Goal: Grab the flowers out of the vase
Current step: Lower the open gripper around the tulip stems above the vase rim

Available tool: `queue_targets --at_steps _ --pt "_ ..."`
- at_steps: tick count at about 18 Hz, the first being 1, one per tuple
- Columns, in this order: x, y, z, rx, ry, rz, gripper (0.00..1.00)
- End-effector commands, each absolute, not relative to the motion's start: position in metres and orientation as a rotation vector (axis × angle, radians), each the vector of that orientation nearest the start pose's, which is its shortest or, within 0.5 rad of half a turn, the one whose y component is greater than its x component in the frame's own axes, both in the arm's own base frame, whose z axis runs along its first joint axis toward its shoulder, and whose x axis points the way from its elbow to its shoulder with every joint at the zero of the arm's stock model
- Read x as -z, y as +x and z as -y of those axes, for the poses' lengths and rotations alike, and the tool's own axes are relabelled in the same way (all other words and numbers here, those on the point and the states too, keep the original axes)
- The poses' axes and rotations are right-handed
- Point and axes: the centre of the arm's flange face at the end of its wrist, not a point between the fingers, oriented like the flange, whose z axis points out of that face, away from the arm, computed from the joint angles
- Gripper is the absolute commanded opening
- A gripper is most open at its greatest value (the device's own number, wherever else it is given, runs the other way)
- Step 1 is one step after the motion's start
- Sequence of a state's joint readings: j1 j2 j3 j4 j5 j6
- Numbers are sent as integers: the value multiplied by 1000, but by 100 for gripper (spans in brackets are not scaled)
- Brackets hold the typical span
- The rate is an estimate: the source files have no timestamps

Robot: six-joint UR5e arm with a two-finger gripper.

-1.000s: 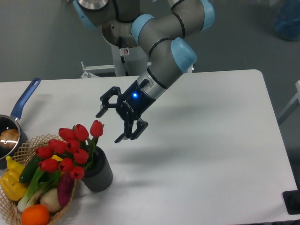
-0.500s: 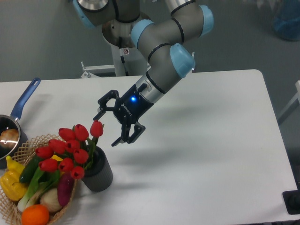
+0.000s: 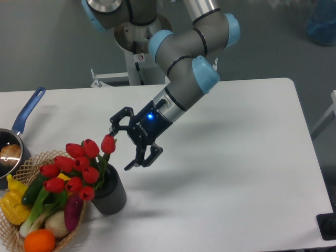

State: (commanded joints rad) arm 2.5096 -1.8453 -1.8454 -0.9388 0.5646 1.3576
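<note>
Above white table [image 3: 236, 157], approach step: gripper [image 3: 123, 148] spread wide, holding nothing, just right of topmost bud. Flowers [image 3: 79, 165] standing in vase [image 3: 110, 194], leaning over wicker basket [image 3: 31, 210]. Next, probably: lower toward stems, close, lift straight up.

This looks like a robotics lab set up as a test bench. A white table [image 3: 236, 157] stands on a plain grey floor [image 3: 52, 42], with the arm's metal pedestal [image 3: 137, 52] at the far side. At the near left sit staged props: a wicker basket [image 3: 21, 163] of vegetables and fruit and a blue-handled saucepan [image 3: 23, 118]. A blue object shows blurred at the far right.
</note>
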Motion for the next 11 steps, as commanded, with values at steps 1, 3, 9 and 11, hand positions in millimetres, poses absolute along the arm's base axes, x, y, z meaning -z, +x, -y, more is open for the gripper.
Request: queue_targets --at_steps 1,3,9,11 --pt "-322 -319 -504 410 -2087 -497 100" --pt "-318 -320 -510 402 -2062 -511 100" --pt "-315 -312 -521 377 -2041 -560 100" --pt "-317 -312 -524 372 -2037 -568 100"
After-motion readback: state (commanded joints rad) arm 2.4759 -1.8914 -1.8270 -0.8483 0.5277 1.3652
